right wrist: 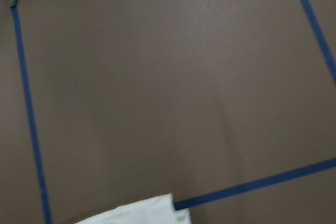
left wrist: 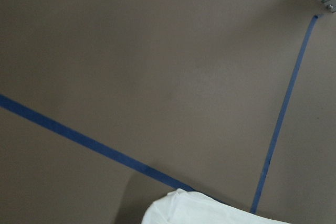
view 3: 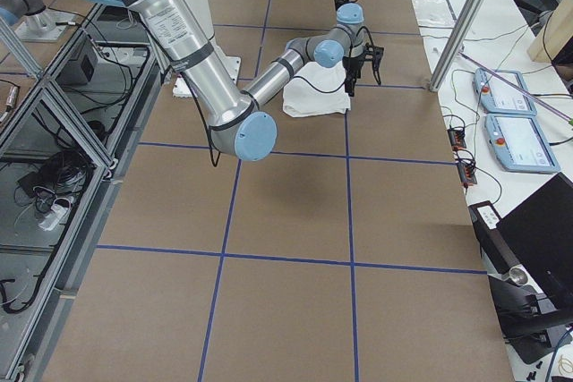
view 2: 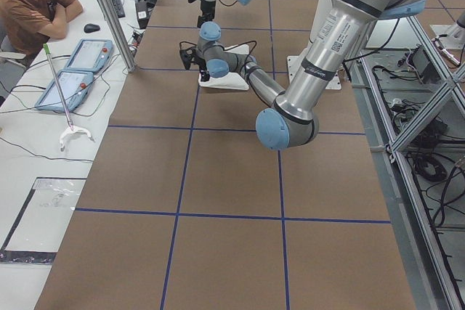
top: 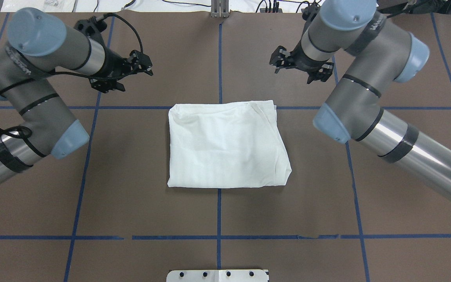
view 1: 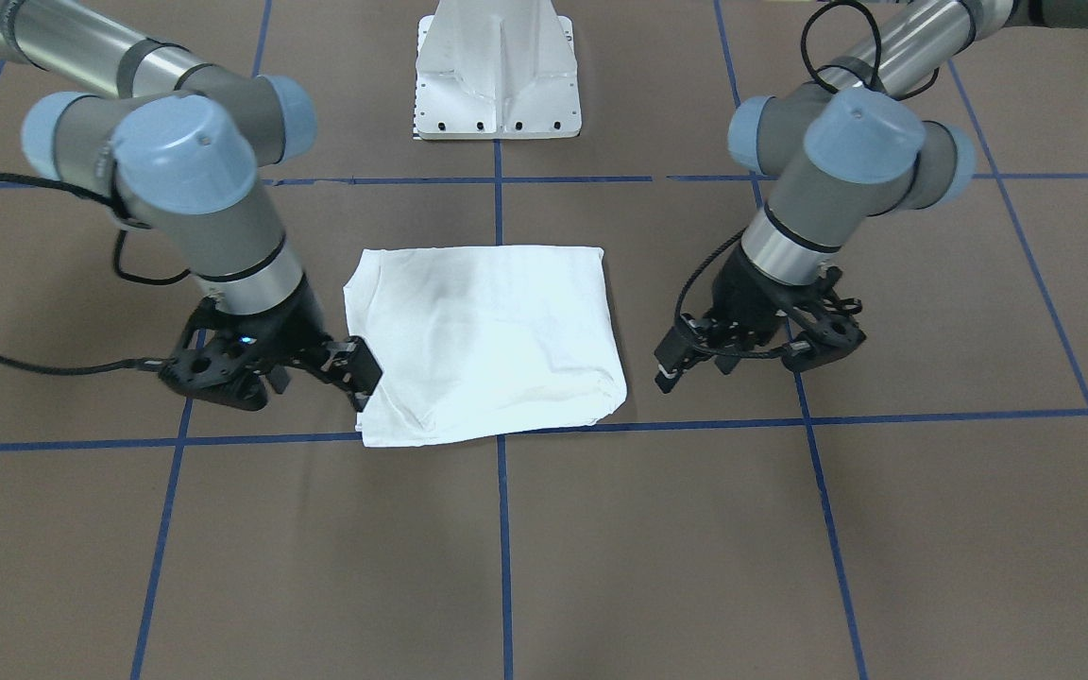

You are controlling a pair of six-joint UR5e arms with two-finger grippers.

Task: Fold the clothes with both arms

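Item: white shirt, folded into a compact, near-rectangular packet. No sleeve, collar or print is on show.
Position: middle of the worktop, astride the centre blue tape line, with its far edge along a cross line. It lies flat and nothing touches it.
Left arm: the left hand hovers off the shirt's far corner on its own side. Its fingers appear parted and it carries nothing.
Right arm: the right hand is mirrored on the opposite side, also appearing parted and empty. From the front it overlaps the cloth corner, but the overhead view shows a clear gap, so this is judged to be hovering, not gripping.
Wrist views: each shows bare worktop with only a tip of cloth at the bottom edge.
Reason for arrangement (judgement): the symmetric stand-off leaves the packet undisturbed while both far corners stay within reach together.
Progress (judgement): at or near completion.
Defect noted: the side on the robot's right flares toward its near corner, so a tidying pass may be warranted.
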